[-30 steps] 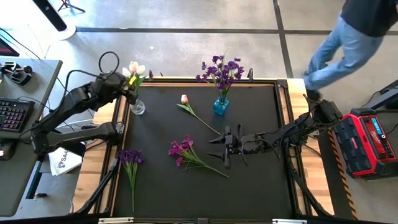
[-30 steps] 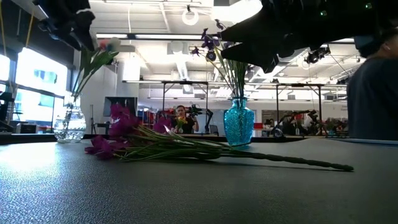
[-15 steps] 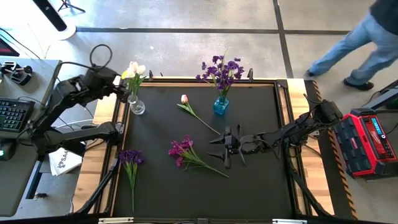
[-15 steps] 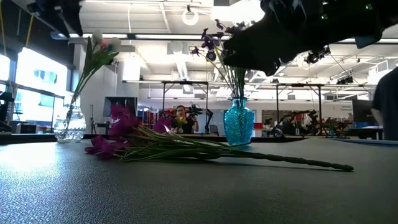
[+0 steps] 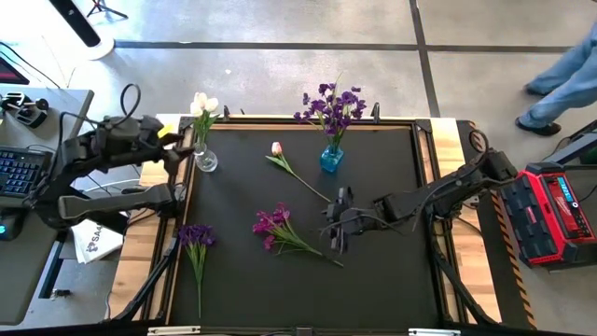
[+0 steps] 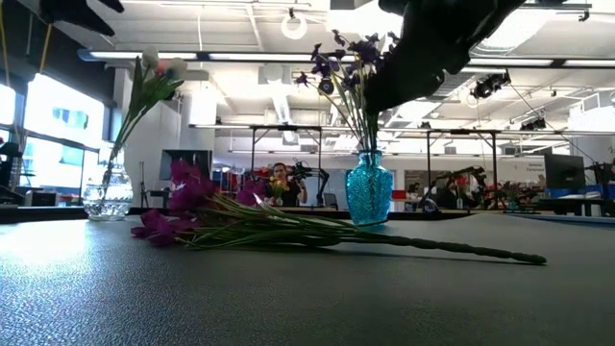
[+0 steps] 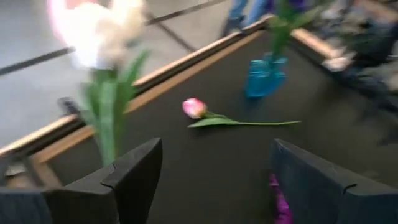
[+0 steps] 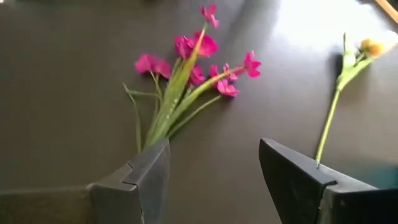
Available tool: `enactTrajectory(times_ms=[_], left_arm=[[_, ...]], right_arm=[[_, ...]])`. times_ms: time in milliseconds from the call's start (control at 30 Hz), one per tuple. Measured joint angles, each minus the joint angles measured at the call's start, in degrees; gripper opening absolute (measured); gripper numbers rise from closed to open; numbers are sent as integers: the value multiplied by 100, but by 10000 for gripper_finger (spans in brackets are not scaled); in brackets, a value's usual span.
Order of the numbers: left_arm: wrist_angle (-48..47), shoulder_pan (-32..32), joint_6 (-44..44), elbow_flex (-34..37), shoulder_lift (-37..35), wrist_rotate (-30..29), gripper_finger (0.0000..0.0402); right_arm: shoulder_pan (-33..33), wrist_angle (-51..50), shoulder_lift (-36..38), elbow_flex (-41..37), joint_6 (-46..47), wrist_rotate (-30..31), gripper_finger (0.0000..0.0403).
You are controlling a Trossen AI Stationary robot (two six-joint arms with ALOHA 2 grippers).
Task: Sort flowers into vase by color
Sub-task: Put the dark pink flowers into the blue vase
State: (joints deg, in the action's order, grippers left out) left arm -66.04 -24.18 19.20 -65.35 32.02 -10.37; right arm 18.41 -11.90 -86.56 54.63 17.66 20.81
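Note:
The magenta flower (image 5: 276, 226) lies on the mat with its stem running toward the near right; it also shows in the right wrist view (image 8: 193, 56). My right gripper (image 5: 334, 231) (image 8: 214, 149) hovers open above its stem end. A pink tulip (image 5: 277, 148) (image 7: 194, 107) lies flat at mid-table. A purple flower (image 5: 196, 235) lies near the left edge. White tulips (image 5: 202, 104) stand in the clear vase (image 5: 206, 161), and purple blossoms (image 5: 331, 103) stand in the blue vase (image 5: 331, 159). My left gripper (image 5: 177, 145) (image 7: 214, 155) is open, just left of the clear vase.
The black mat has a raised wooden frame (image 5: 424, 149) around it. A person's legs (image 5: 560, 65) are on the floor beyond the far right corner. A red case (image 5: 550, 210) sits off the right edge, a keyboard (image 5: 19, 173) off the left. Bare mat lies on the near right.
My left gripper has drawn back from the tulips in the clear vase toward the table's left edge; the tulips stay standing in the vase. My right gripper has shifted a little toward the magenta flower's stem. The person beyond the far edge has walked to the right.

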Motion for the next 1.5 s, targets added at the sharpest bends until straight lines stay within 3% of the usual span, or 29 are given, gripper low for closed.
enactTrajectory(times_ms=[200,467,667,933,1067,1200,1300,1500], left_arm=[[775,412,17,289,-201,240,284],[1641,1110,-193,755,126,333,284],[2050,1842,-366,810,478,-592,284],[2744,3282,-647,810,1041,-1953,284],[2952,4198,-645,810,1546,-2845,284],[3050,4978,-613,810,2054,-3746,284],[3046,5394,-275,809,2367,-4001,284],[3036,6087,346,808,2928,-4299,284]], right_arm=[[38,349,-206,-2,-271,-691,220],[114,1294,-1354,41,-174,-1014,220],[81,1301,-2150,535,-77,-1327,220],[70,698,-2511,809,252,-857,214],[70,373,-2511,810,442,-836,164],[66,275,-2446,698,459,-806,76],[35,328,-2246,365,746,-796,14],[194,3,-1351,-483,1775,-690,12]])
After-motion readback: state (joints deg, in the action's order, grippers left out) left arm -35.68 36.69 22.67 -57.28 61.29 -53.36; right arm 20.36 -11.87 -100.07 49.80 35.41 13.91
